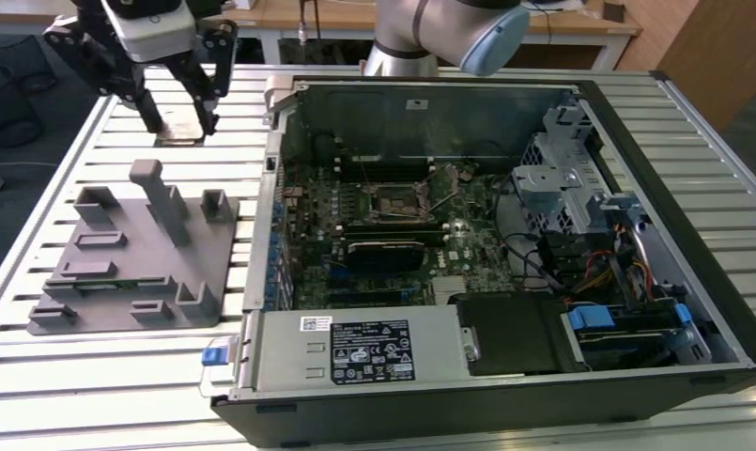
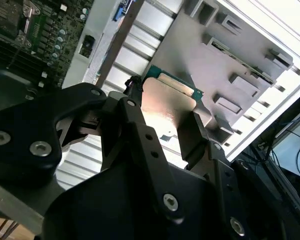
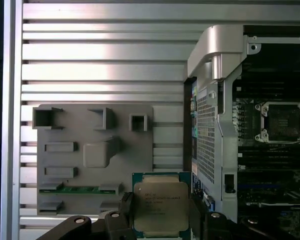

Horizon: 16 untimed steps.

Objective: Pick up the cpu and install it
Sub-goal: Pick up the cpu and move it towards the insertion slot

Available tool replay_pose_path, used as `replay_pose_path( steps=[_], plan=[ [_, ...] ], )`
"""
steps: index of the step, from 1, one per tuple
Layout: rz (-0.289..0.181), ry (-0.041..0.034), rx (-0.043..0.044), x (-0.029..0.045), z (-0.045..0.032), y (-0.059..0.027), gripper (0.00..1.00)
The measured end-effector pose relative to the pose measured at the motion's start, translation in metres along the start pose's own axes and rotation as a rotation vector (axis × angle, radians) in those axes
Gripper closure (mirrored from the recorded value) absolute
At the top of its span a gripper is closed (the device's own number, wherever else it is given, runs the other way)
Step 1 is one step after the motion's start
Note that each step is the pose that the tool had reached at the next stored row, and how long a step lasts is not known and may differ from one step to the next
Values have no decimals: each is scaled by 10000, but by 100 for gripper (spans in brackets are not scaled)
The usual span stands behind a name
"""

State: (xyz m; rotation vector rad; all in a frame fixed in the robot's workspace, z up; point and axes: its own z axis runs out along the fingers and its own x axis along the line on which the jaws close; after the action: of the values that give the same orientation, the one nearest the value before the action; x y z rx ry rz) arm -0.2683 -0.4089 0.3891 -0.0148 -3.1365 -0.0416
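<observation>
The pincer (image 3: pixel 161 217) clamps the cpu (image 3: pixel 160 202) by two opposite edges, clear above the slatted table (image 3: pixel 90 50).

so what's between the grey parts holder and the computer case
Only a bare strip of slatted table separates the grey parts holder and the computer case in the first wrist view. The cpu sits clamped in the gripper.

Slatted metal bench (image 1: pixel 102 395). Grey fixture plate (image 1: pixel 115 305) near its edge on the exterior view's left. Open computer case (image 1: pixel 428 113) just beside it, holding motherboard socket (image 1: pixel 394 199) and labelled grey box (image 1: pixel 352 349).
</observation>
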Motion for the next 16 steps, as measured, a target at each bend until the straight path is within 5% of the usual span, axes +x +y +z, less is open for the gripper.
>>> replay_pose_path(
  steps=[16],
  plan=[
    [-1, -1, -1, -531, 8, 5, 47]
  ],
)
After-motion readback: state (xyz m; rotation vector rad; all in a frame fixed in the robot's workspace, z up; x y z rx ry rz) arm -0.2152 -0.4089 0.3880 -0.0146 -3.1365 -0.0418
